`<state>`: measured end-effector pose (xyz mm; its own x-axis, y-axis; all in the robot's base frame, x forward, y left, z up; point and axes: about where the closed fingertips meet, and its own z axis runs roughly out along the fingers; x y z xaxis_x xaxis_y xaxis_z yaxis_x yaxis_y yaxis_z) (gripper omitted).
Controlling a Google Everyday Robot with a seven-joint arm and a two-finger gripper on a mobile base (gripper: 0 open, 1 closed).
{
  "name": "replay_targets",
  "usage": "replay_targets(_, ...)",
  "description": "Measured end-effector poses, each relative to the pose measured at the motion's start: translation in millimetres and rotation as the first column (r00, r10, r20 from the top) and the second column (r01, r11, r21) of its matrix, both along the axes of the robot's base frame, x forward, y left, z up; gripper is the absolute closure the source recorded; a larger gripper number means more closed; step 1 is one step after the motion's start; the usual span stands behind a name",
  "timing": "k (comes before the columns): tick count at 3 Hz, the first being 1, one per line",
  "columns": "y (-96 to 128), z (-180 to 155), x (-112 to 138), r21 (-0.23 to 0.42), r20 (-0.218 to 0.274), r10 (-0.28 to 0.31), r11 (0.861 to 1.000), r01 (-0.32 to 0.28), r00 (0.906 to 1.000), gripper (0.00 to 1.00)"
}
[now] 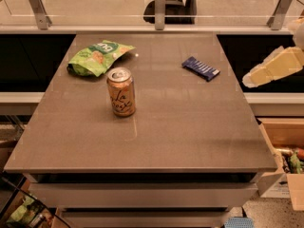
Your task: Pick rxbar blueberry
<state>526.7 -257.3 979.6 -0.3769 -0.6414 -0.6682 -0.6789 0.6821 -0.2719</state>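
Observation:
The rxbar blueberry is a small flat dark-blue bar with white stripes, lying flat on the grey table at the far right. My gripper is a pale yellow shape at the right edge of the view, just beyond the table's right side. It is to the right of the bar, apart from it, and holds nothing that I can see.
A peach-coloured drink can stands upright left of centre. A green snack bag lies at the far left. A glass railing with metal posts runs behind the table. An open cardboard box sits on the floor at the right.

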Motion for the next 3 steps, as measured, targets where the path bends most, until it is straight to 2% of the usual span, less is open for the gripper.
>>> replay_targets(2,-1,-2,6,0.027,0.023,-0.021,0.999,0.02,0.9995,0.0)
replay_targets(3,1,-18,14,0.085,0.035,-0.037,0.996,0.034,0.9987,0.0)
